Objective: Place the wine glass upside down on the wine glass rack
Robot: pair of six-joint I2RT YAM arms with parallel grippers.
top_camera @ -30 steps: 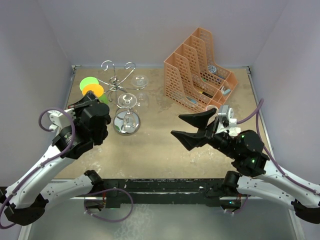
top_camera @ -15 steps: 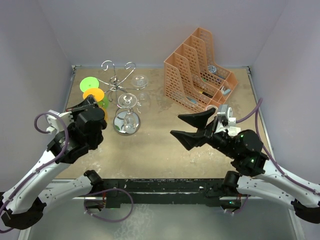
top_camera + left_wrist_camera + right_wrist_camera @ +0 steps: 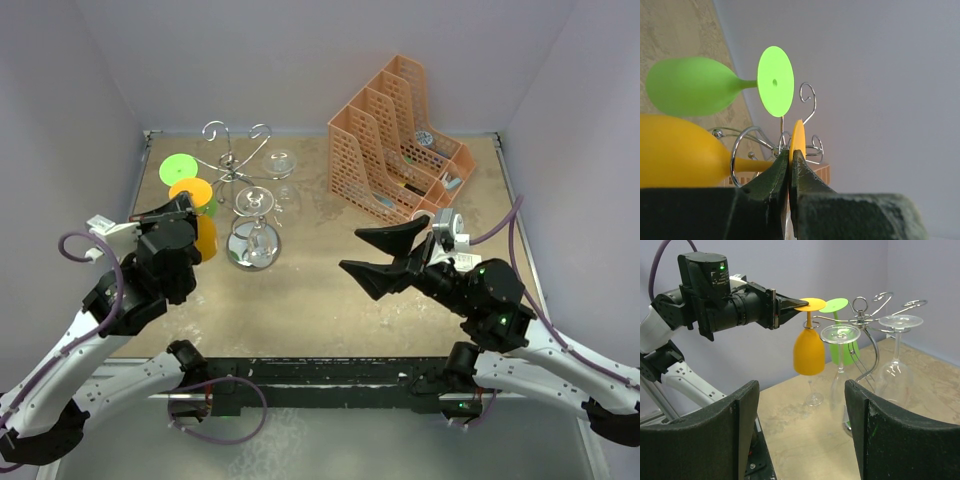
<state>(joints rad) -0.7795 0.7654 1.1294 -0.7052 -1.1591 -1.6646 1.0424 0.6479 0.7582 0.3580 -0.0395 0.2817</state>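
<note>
A mottled beige table [image 3: 320,290] is enclosed by plain pale lilac walls [image 3: 300,60] at the far side and on both sides. At far left stands the wine glass rack [image 3: 236,250], on which a green glass [image 3: 178,167] and two clear glasses [image 3: 255,200] are hung upside down. The orange wine glass [image 3: 200,235] is held inverted just left of the rack and just near of the green glass, its bowl clear of the table. Its round foot is pinched edge-on by the closed left gripper [image 3: 178,205]. Whether its stem sits in a hook cannot be told. The right gripper [image 3: 352,250] is held wide open and empty above the right-centre of the table. An orange mesh file organiser [image 3: 395,140] is set at far right.
</note>
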